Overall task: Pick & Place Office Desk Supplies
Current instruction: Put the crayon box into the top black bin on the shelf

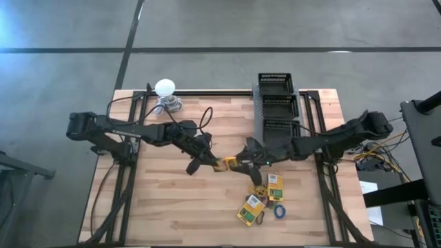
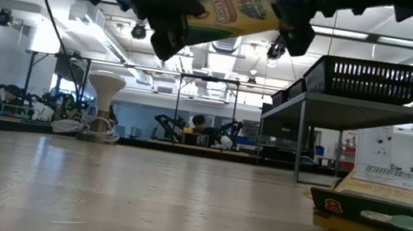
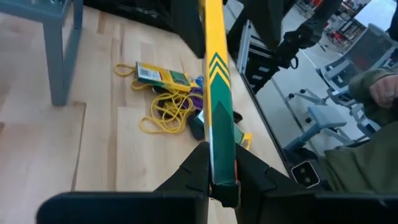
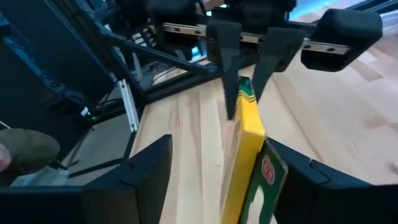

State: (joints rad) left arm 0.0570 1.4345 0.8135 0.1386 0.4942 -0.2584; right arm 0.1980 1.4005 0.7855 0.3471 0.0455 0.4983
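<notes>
I see the left gripper (image 1: pixel 207 164) clamped on one end of a yellow-and-green box (image 1: pixel 227 164), holding it in the air above the middle of the table (image 1: pixel 158 207). The right gripper (image 1: pixel 242 162) straddles the box's other end, fingers spread wide, not touching. More boxes, rubber bands (image 1: pixel 257 191) and rings lie near-right.

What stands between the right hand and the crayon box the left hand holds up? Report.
Probably nothing. The right hand is open and straddles the free end of the crayon box, while the left hand pinches the other end in mid-air.
</notes>
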